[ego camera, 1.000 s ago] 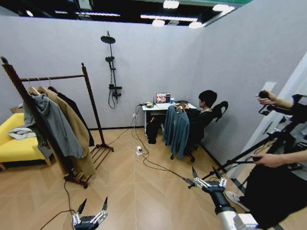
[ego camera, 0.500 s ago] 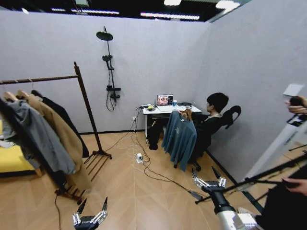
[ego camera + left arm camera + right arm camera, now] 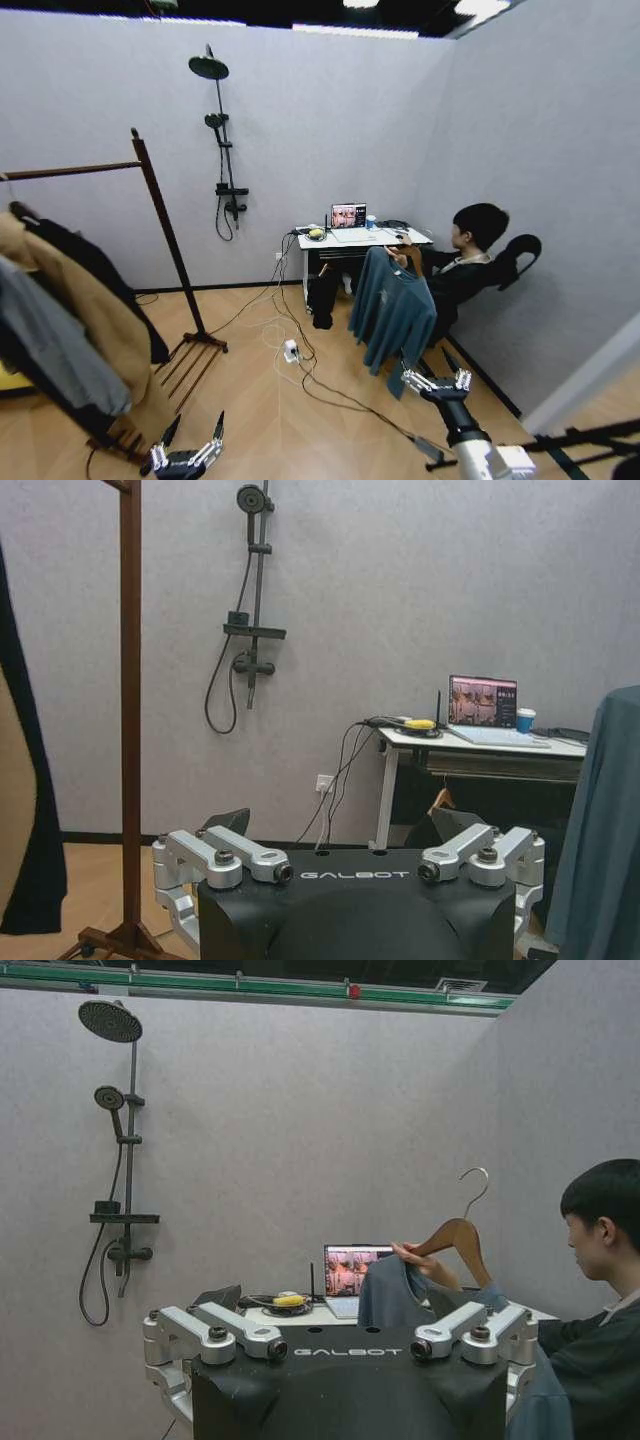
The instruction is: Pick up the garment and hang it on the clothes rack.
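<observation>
The garment, a teal-blue shirt, hangs from a wooden hanger that a seated person holds up by the desk; its edge also shows in the left wrist view. The clothes rack stands at the left, its dark post and bar carrying other coats. My left gripper is low at the bottom left, open and holding nothing. My right gripper is open and empty too, raised just below the garment's hem in the head view, and still well short of it.
A black shower-head pole is on the back wall. A white desk with a laptop stands behind the garment. Cables and a power strip lie on the wood floor. A tan coat hangs on the rack. A tripod leg crosses the bottom right.
The whole picture has grown, so the camera has come nearer. The garment and seated person look closer. Both grippers keep their pose.
</observation>
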